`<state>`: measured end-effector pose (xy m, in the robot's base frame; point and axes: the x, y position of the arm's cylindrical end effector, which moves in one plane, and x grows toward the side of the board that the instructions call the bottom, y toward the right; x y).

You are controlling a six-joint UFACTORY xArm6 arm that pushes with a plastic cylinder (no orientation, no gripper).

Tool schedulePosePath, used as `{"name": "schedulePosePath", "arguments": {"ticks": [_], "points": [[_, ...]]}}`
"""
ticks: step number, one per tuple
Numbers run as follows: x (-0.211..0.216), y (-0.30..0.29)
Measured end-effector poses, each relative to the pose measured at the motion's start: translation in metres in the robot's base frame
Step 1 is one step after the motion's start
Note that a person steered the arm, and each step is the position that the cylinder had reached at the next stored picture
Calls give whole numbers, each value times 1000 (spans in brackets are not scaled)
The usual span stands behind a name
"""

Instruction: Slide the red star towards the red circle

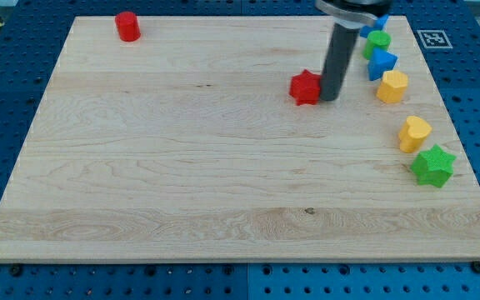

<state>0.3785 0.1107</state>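
A: Camera view: the rod's tip (330, 98) sits touching or just beside the red star (306, 87), on the star's side facing the counter's (182, 192) right edge. No pincer on this rig, so no opening to report; it's a bare rod.

B: Where's the target?

A: The red circle (127, 26) is near the counter's top-left corner, well apart from the star. The star is near the top edge, right of centre.

B: So the push line runs left and slightly toward the top edge.

A: Right. Judging from this, the tip is placed roughly correctly, but it should probably sit a touch toward the bottom edge so the line through the star's centre aims at the circle. An off-centre push would likely spin the star off the rod.

B: Obstacles?

A: None between them. The green round block (377, 41), blue block (382, 62), yellow blocks (392, 86) and green star (432, 166) all lie along the right edge, behind the rod.

B: Keep it slow; re-seat the tip if the star drifts.
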Motion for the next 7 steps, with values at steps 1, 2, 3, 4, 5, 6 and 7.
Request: {"name": "schedulePosePath", "arguments": {"ticks": [1,2,3,4,5,6,7], "points": [[-8,-45],[-8,-88],[-11,-136],[-22,-179],[-33,-221],[-51,-252],[-60,-253]]}}
